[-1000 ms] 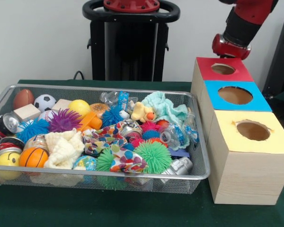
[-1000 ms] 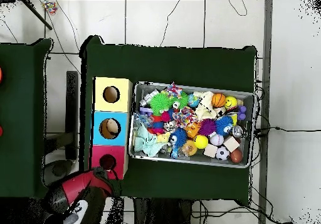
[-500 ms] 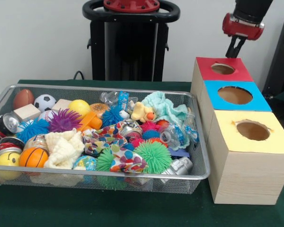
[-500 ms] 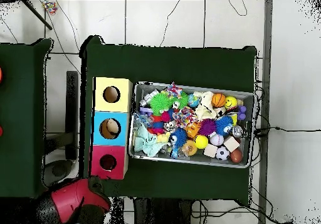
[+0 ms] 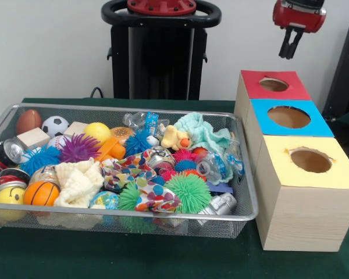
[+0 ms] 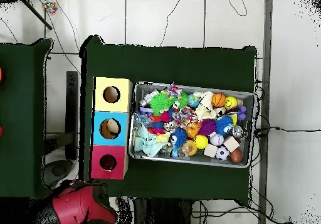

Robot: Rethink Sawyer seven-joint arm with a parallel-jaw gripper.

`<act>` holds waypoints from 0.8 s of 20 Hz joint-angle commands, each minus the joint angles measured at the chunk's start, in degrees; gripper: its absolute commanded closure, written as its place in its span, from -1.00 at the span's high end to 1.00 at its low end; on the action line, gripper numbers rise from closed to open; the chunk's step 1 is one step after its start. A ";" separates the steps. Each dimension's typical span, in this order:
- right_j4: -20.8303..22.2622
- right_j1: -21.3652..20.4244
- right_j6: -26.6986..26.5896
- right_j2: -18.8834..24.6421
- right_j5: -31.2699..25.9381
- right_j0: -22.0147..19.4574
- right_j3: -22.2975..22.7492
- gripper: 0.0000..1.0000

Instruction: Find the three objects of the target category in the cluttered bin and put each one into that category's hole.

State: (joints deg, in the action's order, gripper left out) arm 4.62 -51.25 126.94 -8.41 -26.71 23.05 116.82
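A wire mesh bin on the green table is heaped with toys: a green spiky ball, a purple spiky ball, an orange basketball, a soccer ball, a crushed can, a teal cloth and a white cloth. To its right stand three boxes with round holes, topped red, blue and yellow. My gripper hangs high above and behind the red box, its black fingers close together and holding nothing. From overhead, only the red arm shows, below the red box.
The black pedestal rises behind the bin. A wooden block, a brown football and a yellow ball lie at the bin's far left. Green cloth shows in front of the bin.
The arm has lifted away from just over the red box and drawn back, so now only the gripper shows at the top edge. Bin contents are unchanged.
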 commanded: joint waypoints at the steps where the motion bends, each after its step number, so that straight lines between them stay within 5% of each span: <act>1: -0.13 -2.75 7.49 2.92 8.23 -1.00 9.02 -1.00; 3: -0.13 -0.88 7.64 3.55 10.55 -1.78 10.36 -1.00; 6: 3.43 4.09 6.05 3.87 20.49 -7.02 12.27 -1.00; 9: 7.14 7.80 3.15 3.03 24.33 -12.80 11.89 -1.00; 12: 9.47 8.89 1.38 2.67 24.39 -17.90 11.41 -1.00; 16: 12.55 11.29 -0.41 8.09 25.49 -27.63 11.71 -1.00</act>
State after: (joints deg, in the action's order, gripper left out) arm 11.68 -48.36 126.94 -5.51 -2.70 5.39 127.18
